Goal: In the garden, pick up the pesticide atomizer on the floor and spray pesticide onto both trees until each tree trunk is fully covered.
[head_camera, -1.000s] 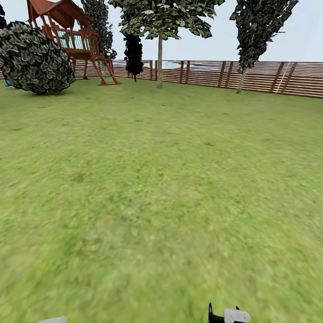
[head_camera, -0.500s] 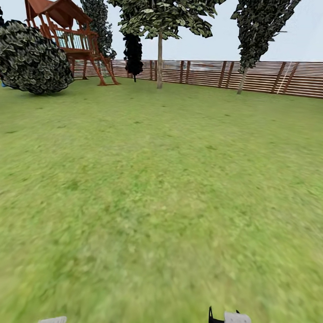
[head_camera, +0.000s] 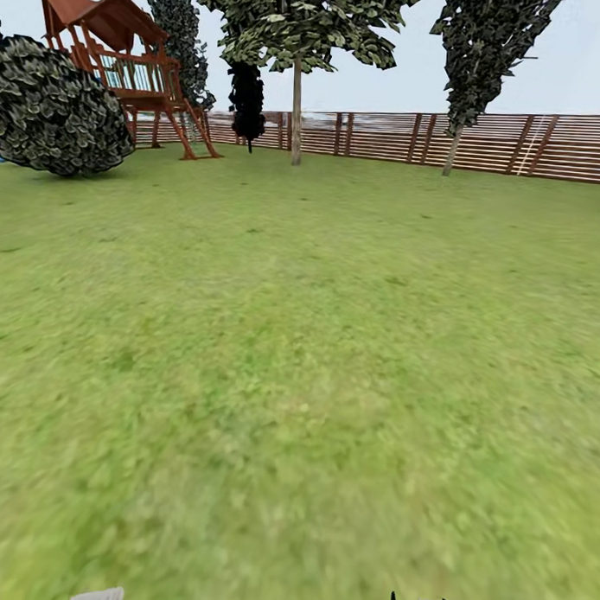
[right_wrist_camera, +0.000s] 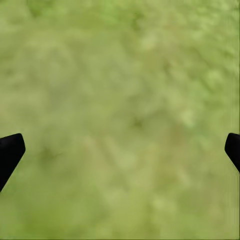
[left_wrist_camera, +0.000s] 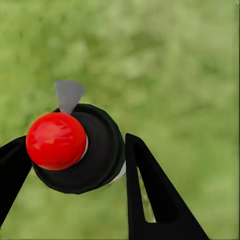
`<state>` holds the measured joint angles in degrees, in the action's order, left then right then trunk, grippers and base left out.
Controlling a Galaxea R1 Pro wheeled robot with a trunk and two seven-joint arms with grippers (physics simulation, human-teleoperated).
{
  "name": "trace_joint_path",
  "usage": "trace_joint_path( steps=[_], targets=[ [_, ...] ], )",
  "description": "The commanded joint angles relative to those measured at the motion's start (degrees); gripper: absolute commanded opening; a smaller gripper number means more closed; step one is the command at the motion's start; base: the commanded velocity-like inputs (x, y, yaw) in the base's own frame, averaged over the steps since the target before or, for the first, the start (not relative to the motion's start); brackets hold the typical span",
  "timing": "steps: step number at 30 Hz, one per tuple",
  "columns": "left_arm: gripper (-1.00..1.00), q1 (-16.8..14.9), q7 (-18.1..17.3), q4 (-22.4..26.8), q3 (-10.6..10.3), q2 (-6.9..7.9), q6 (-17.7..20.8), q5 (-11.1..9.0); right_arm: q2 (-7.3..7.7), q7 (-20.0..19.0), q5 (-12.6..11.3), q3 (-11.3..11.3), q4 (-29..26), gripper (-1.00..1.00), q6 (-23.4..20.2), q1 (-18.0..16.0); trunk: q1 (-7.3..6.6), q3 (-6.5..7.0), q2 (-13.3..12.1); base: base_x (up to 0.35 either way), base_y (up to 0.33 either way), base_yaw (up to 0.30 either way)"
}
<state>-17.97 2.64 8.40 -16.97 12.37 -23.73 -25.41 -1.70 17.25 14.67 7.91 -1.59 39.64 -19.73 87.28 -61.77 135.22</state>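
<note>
The pesticide atomizer (left_wrist_camera: 75, 150), a black round body with a red ball top and a small grey nozzle, sits between the two black fingers of my left gripper (left_wrist_camera: 75, 147), which is shut on it. Grass floor (left_wrist_camera: 190, 60) lies blurred behind it. My right gripper (right_wrist_camera: 120, 145) is open, its black fingertips (right_wrist_camera: 10, 152) far apart over bare grass. In the head view a tall tree (head_camera: 301, 23) with a straight pale trunk (head_camera: 297, 118) stands far ahead by the fence. Slivers of both arms show at that view's bottom edge.
Wide green lawn (head_camera: 298, 352) stretches ahead to a brown slatted fence (head_camera: 384, 134). A red wooden play tower (head_camera: 126, 69) and a big round dark bush (head_camera: 56, 110) stand at the far left. Dark narrow trees (head_camera: 481, 55) rise along the fence.
The whole head view has shifted a little: bush and tower slid left and the lawn came nearer, so the camera moved. My right arm's tip has sunk lower at the bottom edge.
</note>
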Motion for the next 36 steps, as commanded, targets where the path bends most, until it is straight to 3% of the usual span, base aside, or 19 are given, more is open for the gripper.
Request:
trace_joint_path(
  steps=[1, 36],
  targets=[
    [-1.0, 0.0, -0.01, 0.02, 0.01, 0.01, 0.0, 0.01, 0.02, 0.03, 0.0, 0.0, 0.0, 1.0, 0.0, 0.02, 0.0, 0.0, 0.0, 0.339, 0.0, 0.0],
    [-1.0, -0.03, -0.01, 0.03, 0.01, -0.06, 0.0, 0.01, 0.02, 0.07, 0.0, -0.01, -0.02, 1.0, -0.01, 0.05, 0.0, 0.0, 0.0, 0.339, 0.0, 0.0]
  ],
)
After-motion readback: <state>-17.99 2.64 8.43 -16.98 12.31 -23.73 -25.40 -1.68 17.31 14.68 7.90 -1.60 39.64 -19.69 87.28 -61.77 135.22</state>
